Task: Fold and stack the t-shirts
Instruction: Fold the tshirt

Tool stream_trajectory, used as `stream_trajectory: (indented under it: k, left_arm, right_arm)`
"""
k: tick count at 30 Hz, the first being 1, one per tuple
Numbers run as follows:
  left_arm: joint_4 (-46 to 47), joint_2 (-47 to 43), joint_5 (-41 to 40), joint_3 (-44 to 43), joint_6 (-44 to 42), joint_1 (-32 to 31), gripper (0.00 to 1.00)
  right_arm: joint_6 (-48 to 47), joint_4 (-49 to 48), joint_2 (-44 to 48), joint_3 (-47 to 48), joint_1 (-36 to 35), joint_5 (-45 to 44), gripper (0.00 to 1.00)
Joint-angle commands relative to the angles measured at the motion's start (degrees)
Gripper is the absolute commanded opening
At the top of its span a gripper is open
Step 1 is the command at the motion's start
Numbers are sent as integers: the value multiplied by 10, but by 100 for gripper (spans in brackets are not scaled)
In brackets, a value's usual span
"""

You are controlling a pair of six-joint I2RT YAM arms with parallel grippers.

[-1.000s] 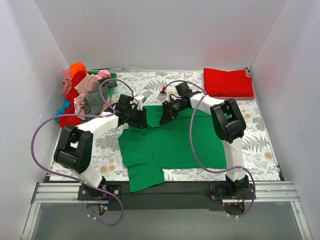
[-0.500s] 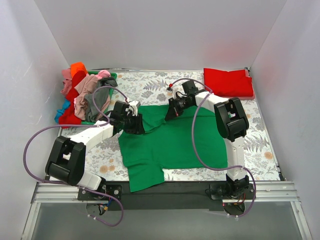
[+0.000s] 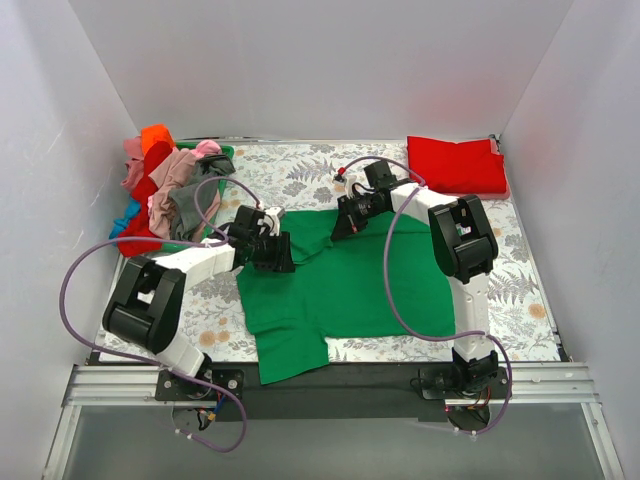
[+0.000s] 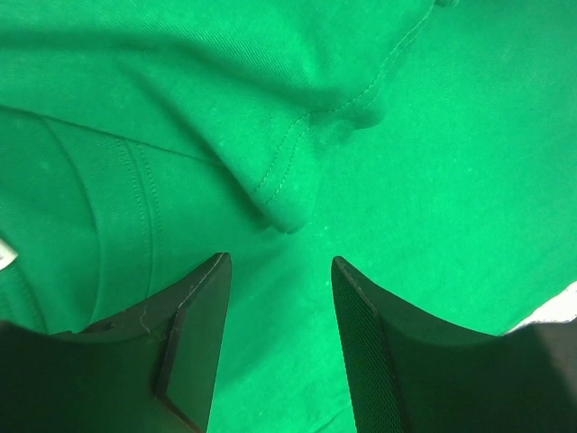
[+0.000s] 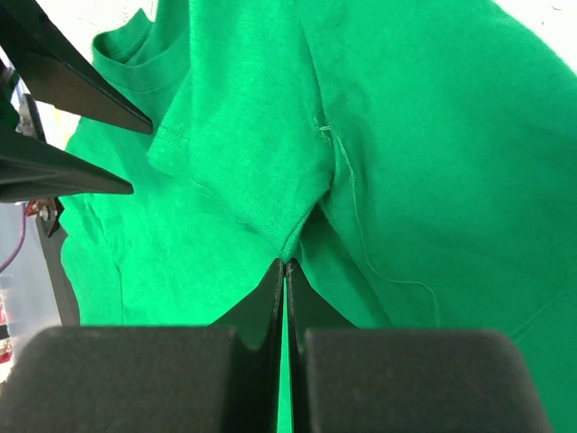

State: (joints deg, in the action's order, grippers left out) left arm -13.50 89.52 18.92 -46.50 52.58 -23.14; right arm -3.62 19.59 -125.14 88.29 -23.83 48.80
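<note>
A bright green t-shirt lies spread on the floral cloth in the middle. My right gripper is shut on a pinch of its fabric near the far edge, by a sleeve seam. My left gripper is open over the shirt's far left part, its jaws apart just above the green fabric, with a folded hem edge lying ahead of them. A folded red t-shirt lies at the back right. A heap of red, orange, pink, grey and blue shirts sits at the back left.
The grey-white floral cloth covers the table. The green basket shows behind the heap of shirts. White walls close in the back and both sides. The left gripper's fingers show in the right wrist view, close by.
The right gripper has moved a little to the right. The left gripper has shifted left and then back right over the shirt's far left part.
</note>
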Motion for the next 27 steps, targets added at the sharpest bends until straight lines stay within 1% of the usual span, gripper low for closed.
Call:
stream_trajectory:
  k: [1, 4, 5, 10, 19, 27]
  left_arm:
    - [15, 12, 2, -15, 3, -9, 45]
    - [13, 27, -9, -22, 4, -16, 42]
    - [11, 30, -12, -27, 4, -17, 38]
    - [-2, 44, -60, -43, 6, -32, 35]
    - [-7, 45, -116, -54, 9, -61, 35]
    - [-20, 40, -224, -69, 7, -93, 34]
  right_arm:
    - [-3, 8, 7, 10, 6, -8, 1]
    - [-3, 10, 5, 12, 12, -8, 1]
    - [-3, 11, 5, 12, 13, -6, 1]
    - [-3, 11, 3, 13, 16, 2, 1]
    - [0, 12, -1, 14, 16, 7, 1]
    - [2, 13, -5, 17, 16, 11, 1]
